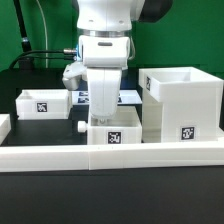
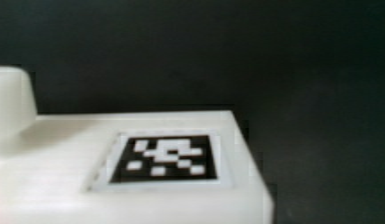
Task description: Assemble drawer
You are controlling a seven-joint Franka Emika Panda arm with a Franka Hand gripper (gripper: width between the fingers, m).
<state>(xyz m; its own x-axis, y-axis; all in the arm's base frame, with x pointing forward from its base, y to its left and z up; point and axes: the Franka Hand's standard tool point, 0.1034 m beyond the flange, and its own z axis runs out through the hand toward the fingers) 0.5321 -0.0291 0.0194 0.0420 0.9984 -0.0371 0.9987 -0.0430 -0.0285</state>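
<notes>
The white plastic knobbed tray (image 1: 112,136) in the middle sits tight against the low white border wall (image 1: 40,155), so zero room that way. The tall white box-shaped housing (image 1: 182,100) is just beside it on the exterior view's right. The second small white tray (image 1: 42,103) sits well apart on the left, with bare black table (image 1: 50,128) between them. The flat marker board (image 1: 128,97) lies behind. The white arm's gripper (image 1: 105,116) hangs right over the middle tray, but honestly I can't tell if the claw's open or closed.

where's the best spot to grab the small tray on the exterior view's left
Probably one thin side wall of the left tray, pinched from straight above: it sits upright, its top seems open, and nothing touches it.
</notes>
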